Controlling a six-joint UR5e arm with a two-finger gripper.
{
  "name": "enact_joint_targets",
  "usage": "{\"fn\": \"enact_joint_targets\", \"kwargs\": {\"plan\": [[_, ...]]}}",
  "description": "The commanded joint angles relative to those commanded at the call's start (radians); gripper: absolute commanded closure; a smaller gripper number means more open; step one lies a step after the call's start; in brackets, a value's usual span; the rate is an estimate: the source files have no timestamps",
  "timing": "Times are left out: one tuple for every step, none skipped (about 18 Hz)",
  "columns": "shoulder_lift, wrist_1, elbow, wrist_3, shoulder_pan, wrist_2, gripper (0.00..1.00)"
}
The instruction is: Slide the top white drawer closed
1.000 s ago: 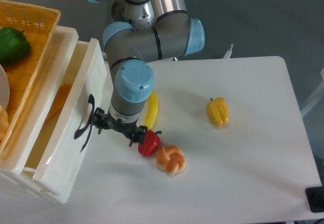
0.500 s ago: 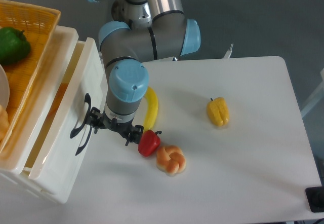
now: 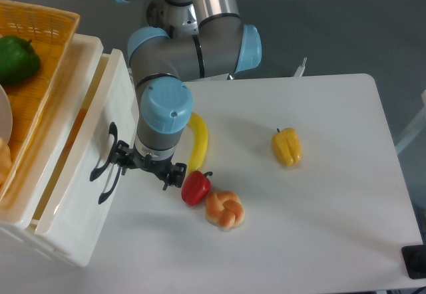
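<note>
**Drawer is sliding inward, but is not yet shut**

The gripper (image 3: 148,167) is pressing against the front of the top white drawer (image 3: 86,154), right beside its black arched handle (image 3: 100,167). The fingers are spread wide apart, as can be seen from this overhead angle; they are showing beside the wrist, and nothing seems to be held between them.

Compared with a second ago, the drawer front is sitting further left and closer to the cabinet (image 3: 83,48), and the arm is following it leftward. The open gap along the top of the drawer is narrowing, so the push appears to be working. A strip of the drawer's inside is still showing, which suggests the closing is only partly done and more leftward travel is needed.

The drawer is standing at the left edge of the table (image 3: 319,174), under the woven yellow basket (image 3: 40,54) that is holding a green pepper (image 3: 16,58). On the table, just right of the gripper, a banana (image 3: 198,144), a red pepper (image 3: 195,187) and a bread roll (image 3: 224,209) are lying close together; a yellow pepper (image 3: 287,146) is lying well apart to the right.
</note>
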Motion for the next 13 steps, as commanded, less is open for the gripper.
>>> {"fn": "enact_joint_targets", "kwargs": {"plan": [[0.000, 0.000, 0.000, 0.000, 0.000, 0.000, 0.00], [0.000, 0.000, -0.002, 0.000, 0.000, -0.002, 0.00], [0.000, -0.002, -0.002, -0.002, 0.000, -0.003, 0.00], [0.000, -0.002, 0.000, -0.015, 0.000, -0.009, 0.00], [0.000, 0.000, 0.000, -0.034, 0.000, -0.015, 0.00], [-0.002, 0.000, 0.000, -0.035, 0.000, -0.015, 0.00], [-0.002, 0.000, 0.000, -0.035, 0.000, -0.017, 0.00], [0.000, 0.000, 0.000, -0.035, -0.002, -0.017, 0.00], [0.000, 0.000, 0.000, -0.035, -0.002, -0.017, 0.00], [0.000, 0.000, 0.000, -0.035, -0.002, -0.017, 0.00], [0.000, 0.000, 0.000, -0.035, -0.002, -0.017, 0.00], [0.000, 0.000, 0.000, -0.035, -0.002, -0.017, 0.00], [0.000, 0.000, 0.000, -0.037, -0.002, -0.017, 0.00]]}}
